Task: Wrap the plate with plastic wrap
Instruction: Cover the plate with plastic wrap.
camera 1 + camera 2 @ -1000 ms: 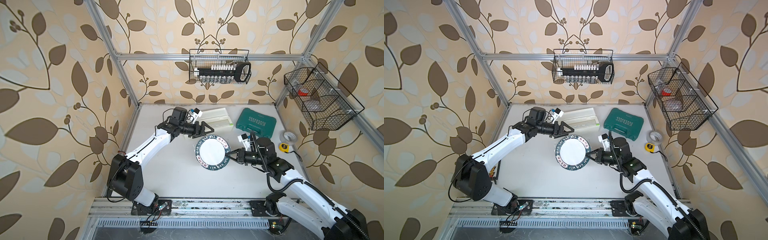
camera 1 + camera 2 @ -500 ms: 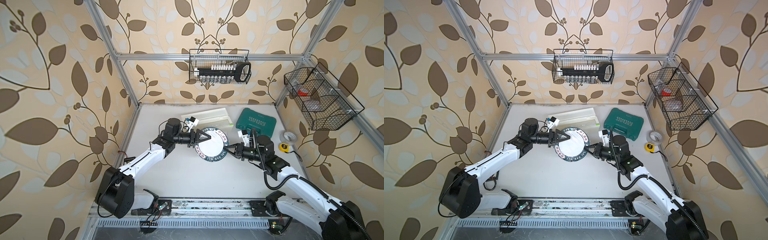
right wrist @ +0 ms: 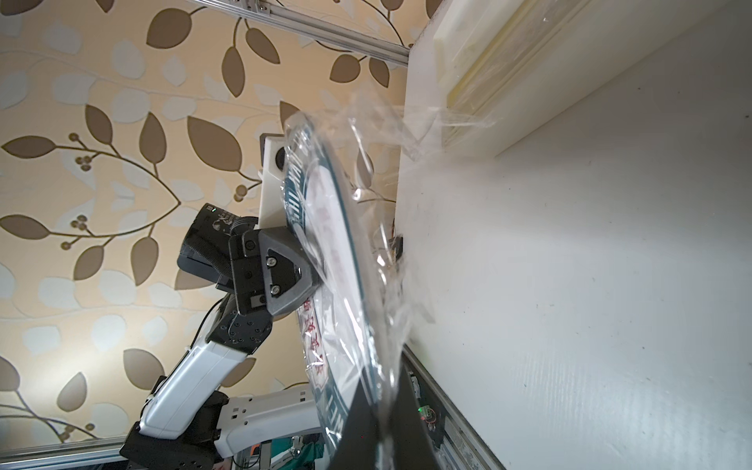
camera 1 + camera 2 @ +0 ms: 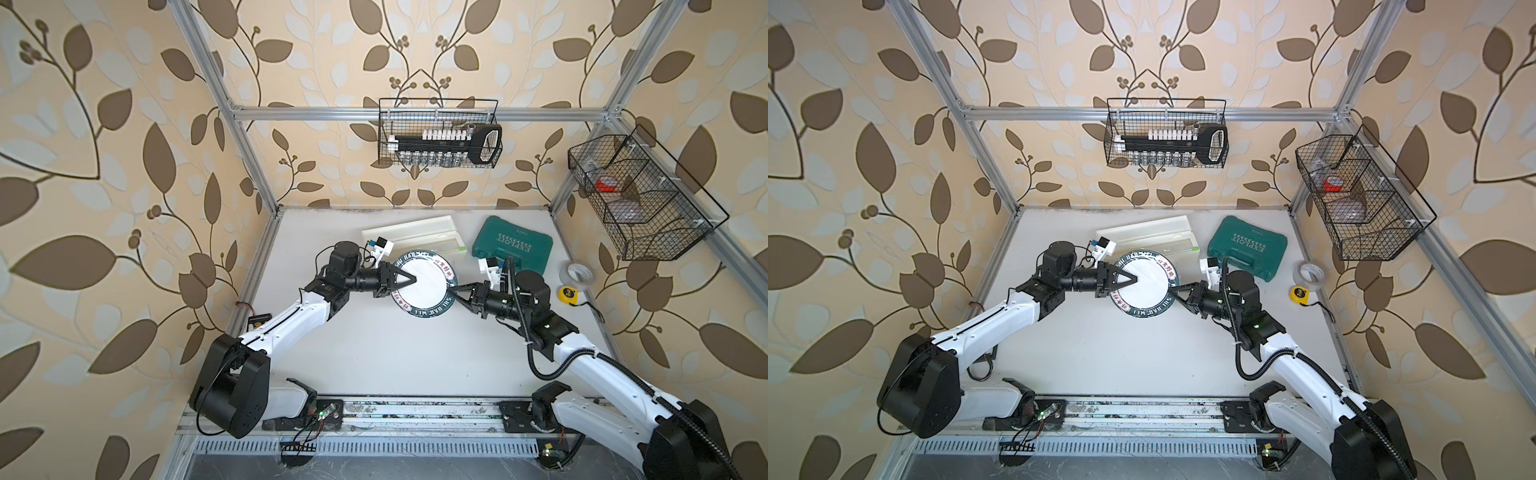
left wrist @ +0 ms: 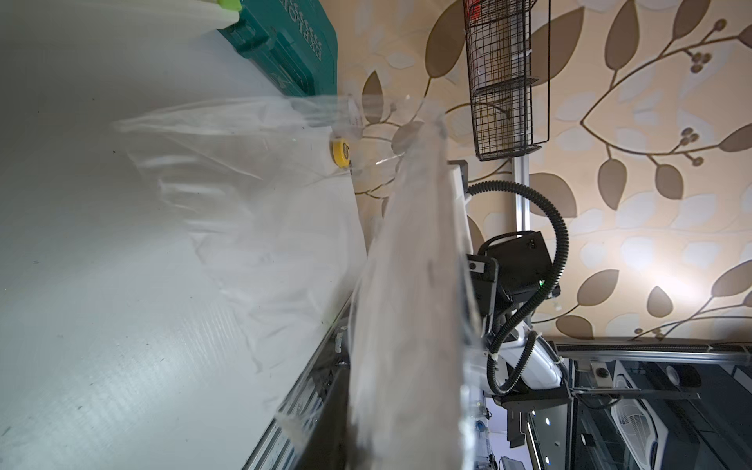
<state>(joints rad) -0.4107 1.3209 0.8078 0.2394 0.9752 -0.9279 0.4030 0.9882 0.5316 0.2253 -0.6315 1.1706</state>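
Mid-frame above the table [image 4: 374, 353], the plate [image 4: 424, 291] faces up, tilted (round, no long axis). Left fingers [image 4: 411, 277] and right fingers [image 4: 457, 287] pinch its 2 opposite rims. The wrap [image 3: 407, 130] trails toward the white box [image 4: 409, 232] behind, which lies left-right beside a green case [image 4: 513, 249].

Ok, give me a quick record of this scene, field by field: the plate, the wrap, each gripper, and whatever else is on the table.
plate: held clear of the table, tilted, between both grippers
plastic wrap: crinkled film draped over the plate, a loose tail reaching toward the dispenser box
left gripper: closed on the plate's rim
right gripper: closed on the opposite rim
dispenser box: lying behind the plate
other items: green tool case, clear tape roll, yellow tape measure, all on the right arm's side
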